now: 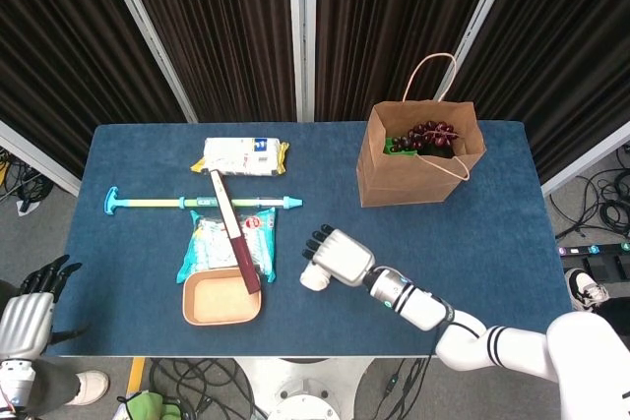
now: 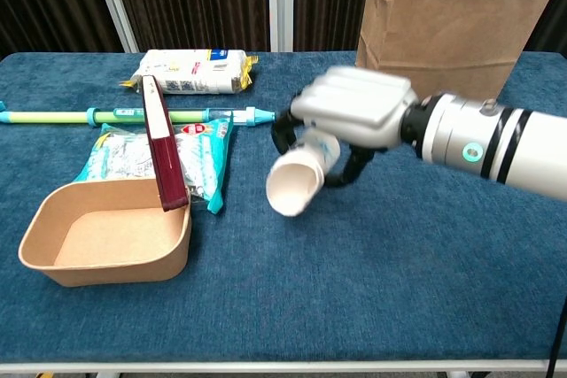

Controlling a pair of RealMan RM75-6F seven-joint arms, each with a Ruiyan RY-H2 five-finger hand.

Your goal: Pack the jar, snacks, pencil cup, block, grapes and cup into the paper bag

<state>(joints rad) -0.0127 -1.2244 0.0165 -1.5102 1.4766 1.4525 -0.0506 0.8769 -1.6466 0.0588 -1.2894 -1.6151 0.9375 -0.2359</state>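
Near the middle of the bench (image 1: pixel 492 243), toward the lower edge of the frame, the right hand (image 1: pixel 338 256) has its fingers (image 2: pixel 282 130) wrapped around the cup (image 2: pixel 295 183); the cup lies on its side, its open mouth toward the lower left of the chest view; the paper bag (image 1: pixel 418 159) stands well apart, up and to the right, with grapes (image 1: pixel 429 135) inside it; so the cup must go up that way; the left hand (image 1: pixel 28 317) hangs off the bench at the lower left, fingers apart, holding nothing.

Paper bag (image 2: pixel 443 15) top cropped (chest view), contents partly hidden.
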